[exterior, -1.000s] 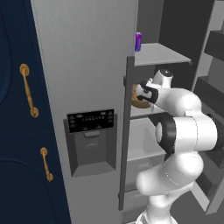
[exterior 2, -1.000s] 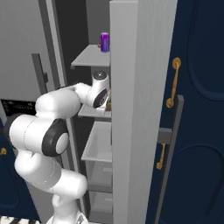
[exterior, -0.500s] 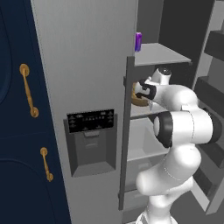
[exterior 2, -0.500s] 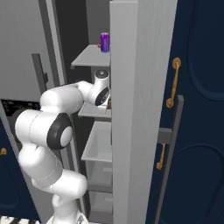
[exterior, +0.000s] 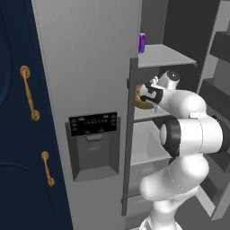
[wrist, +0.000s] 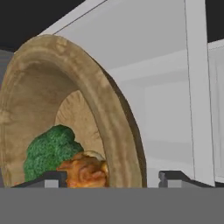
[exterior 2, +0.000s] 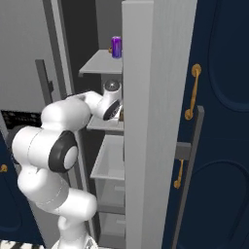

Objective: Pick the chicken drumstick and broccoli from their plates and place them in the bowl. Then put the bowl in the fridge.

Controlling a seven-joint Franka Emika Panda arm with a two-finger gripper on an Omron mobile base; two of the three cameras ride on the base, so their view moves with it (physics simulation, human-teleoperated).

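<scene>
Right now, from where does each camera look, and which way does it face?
Left base view: behind the arm's left, facing the open fridge; white arm at lower right.
Right base view: behind its right, same fridge; arm at lower left.
Hand view: on the hand, facing the bowl; fingers at bottom.
Shared: both base views show the purple can.

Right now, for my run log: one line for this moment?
stage: bowl in fridge | bowl: holds broccoli, chicken drumstick | gripper: open astride rim | fridge: open
</scene>
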